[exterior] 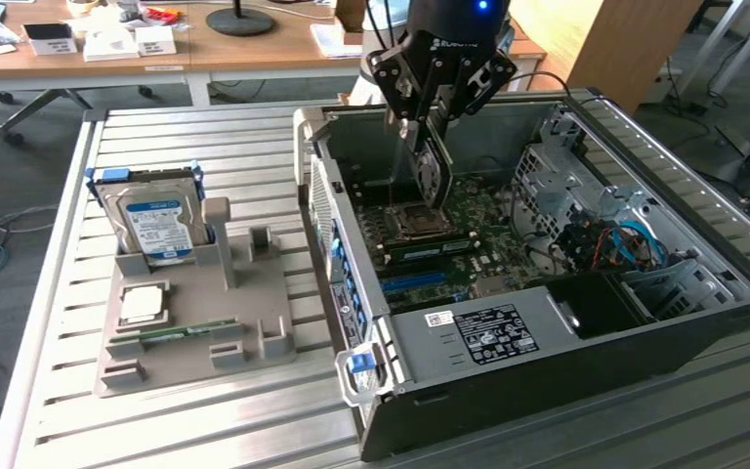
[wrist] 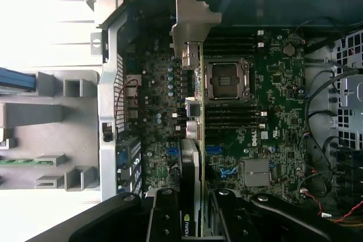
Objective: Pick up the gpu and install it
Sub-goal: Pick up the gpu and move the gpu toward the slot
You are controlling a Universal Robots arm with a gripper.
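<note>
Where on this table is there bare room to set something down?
Bare slatted table lies between the grey holder and the near edge, and again behind the hard drive up to the far edge. Crowded: inside the open computer case, where the gripper holds the graphics card over the board.

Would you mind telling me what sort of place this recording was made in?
Likely a robotics lab in an office: an open desktop computer case on a slatted metal workbench, a grey fixture holding a hard drive, and wooden desks behind.
</note>
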